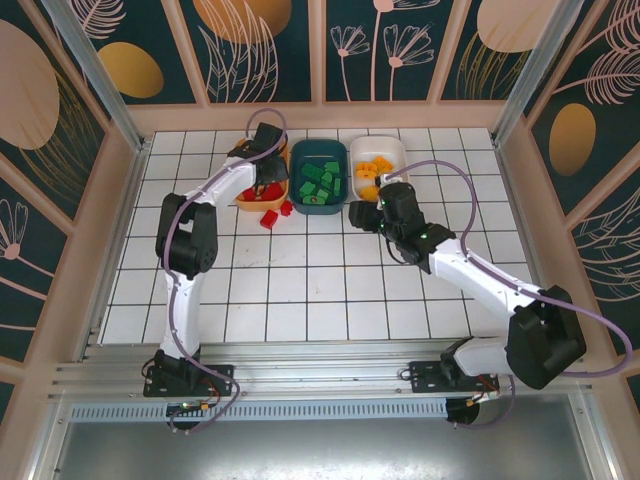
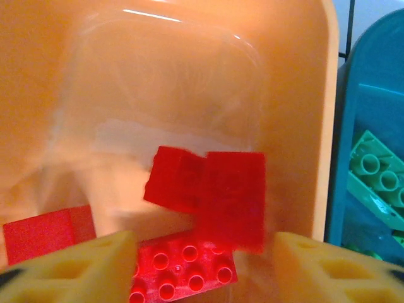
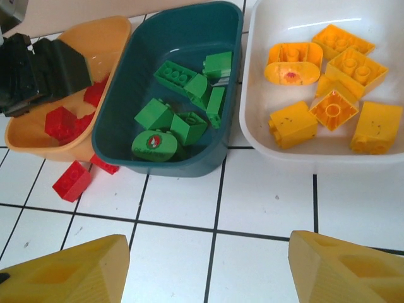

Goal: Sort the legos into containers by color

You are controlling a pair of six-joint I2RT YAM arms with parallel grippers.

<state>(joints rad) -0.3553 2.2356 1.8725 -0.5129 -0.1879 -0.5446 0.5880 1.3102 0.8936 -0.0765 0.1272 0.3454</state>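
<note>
My left gripper (image 1: 262,172) hangs over the orange container (image 1: 243,205), open. In the left wrist view its fingers stand wide apart (image 2: 205,252), and a blurred red lego (image 2: 233,199) lies between them, touching neither. More red legos (image 2: 183,265) rest on the orange floor (image 2: 126,76). Two red legos (image 3: 71,181) lie on the tiles in front of the orange container (image 3: 113,28). Green legos (image 3: 180,120) fill the teal container (image 3: 189,25), and yellow legos (image 3: 328,95) the white container (image 3: 252,126). My right gripper (image 3: 208,265) is open above bare tiles, with nothing in it.
The three containers stand side by side at the back of the white tiled floor (image 1: 300,290). The left arm's black wrist (image 3: 38,72) reaches over the orange container. Wooden walls and metal posts surround the floor.
</note>
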